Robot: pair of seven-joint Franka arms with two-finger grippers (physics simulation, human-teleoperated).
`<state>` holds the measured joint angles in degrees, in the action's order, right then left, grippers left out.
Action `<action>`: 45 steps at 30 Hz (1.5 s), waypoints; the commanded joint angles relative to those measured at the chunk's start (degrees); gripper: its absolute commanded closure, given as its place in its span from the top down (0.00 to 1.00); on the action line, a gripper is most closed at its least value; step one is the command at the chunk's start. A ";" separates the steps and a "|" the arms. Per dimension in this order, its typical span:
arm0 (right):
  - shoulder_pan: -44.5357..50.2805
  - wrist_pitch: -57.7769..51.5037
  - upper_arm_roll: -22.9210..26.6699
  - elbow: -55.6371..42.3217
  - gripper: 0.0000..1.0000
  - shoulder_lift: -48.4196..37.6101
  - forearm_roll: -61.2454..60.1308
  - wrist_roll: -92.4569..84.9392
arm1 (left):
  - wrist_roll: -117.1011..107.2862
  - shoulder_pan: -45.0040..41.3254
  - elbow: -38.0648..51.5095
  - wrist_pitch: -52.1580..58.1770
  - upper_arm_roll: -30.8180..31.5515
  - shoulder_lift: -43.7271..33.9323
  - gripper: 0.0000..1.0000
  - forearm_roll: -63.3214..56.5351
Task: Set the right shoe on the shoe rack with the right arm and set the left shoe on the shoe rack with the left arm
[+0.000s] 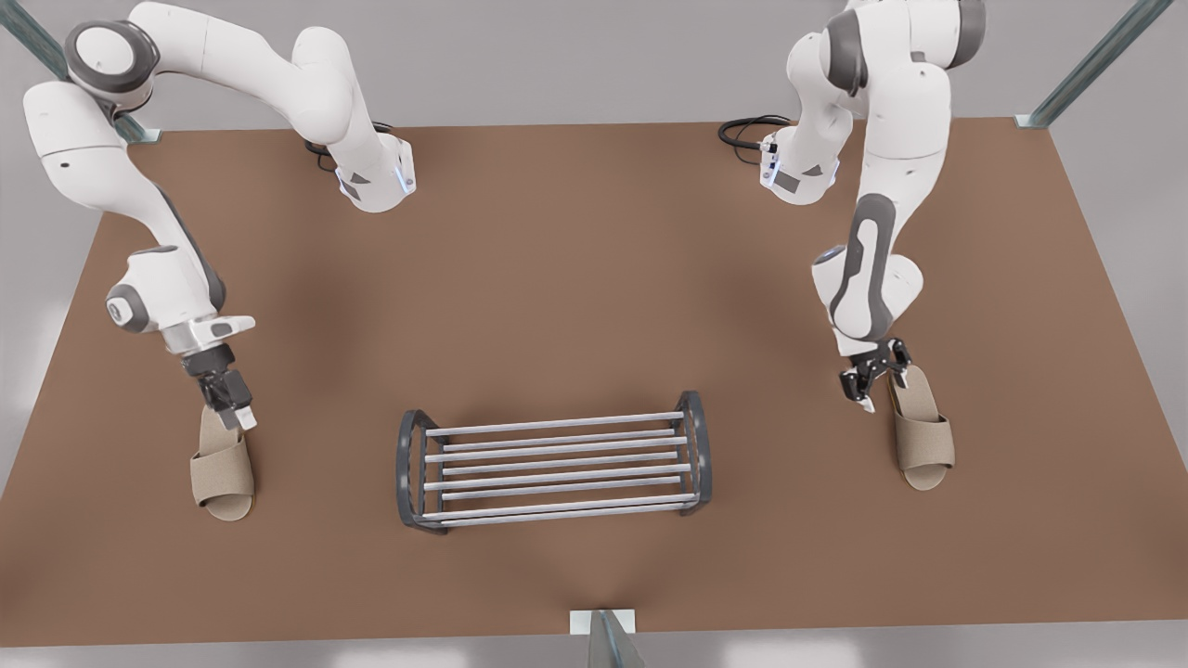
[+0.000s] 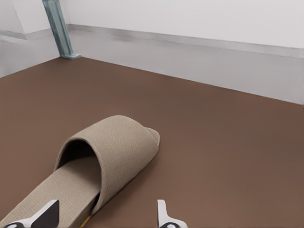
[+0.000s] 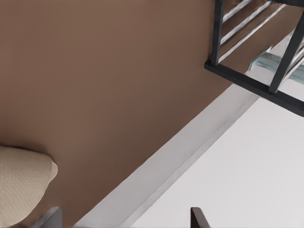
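The shoe rack [image 1: 557, 423], silver bars between dark end frames, stands near the table's front edge; one end frame shows in the right wrist view [image 3: 247, 81]. The right shoe [image 1: 223, 468], a beige open-toe slipper, lies on the front view's left. My right gripper [image 1: 239, 416] hangs tilted over its heel, open [image 3: 123, 218], with the shoe [image 3: 21, 185] beside one finger. The left shoe [image 1: 923, 436] lies on the front view's right. My left gripper [image 1: 875, 382] is low at its heel, open [image 2: 105, 216]; one finger is over the sole [image 2: 114, 152], the other over bare table.
The brown table [image 1: 594, 278] carries both arm bases and a black cable [image 1: 747, 130] at the back. Teal posts stand at the back corners and at the front edge [image 1: 603, 635] behind the rack. Wide bare tabletop separates each shoe from the rack.
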<state>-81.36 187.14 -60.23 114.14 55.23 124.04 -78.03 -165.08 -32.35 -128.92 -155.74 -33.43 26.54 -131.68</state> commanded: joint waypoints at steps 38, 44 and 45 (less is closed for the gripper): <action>-9.17 -11.09 -0.95 -4.02 1.00 23.87 28.98 -57.41 | -36.46 3.08 12.64 1.05 0.38 13.89 1.00 -11.93; -7.15 -10.22 -0.42 -7.27 1.00 25.01 28.89 -57.23 | -36.55 4.58 15.19 1.05 1.44 15.82 1.00 -11.93; -6.97 -10.22 -0.42 -7.44 1.00 25.28 28.89 -57.05 | -36.46 4.58 15.45 1.05 1.53 16.18 1.00 -12.02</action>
<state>-88.48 176.53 -60.62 106.97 80.39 152.98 -130.73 -166.00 -27.90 -113.78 -154.75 -32.00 42.47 -143.76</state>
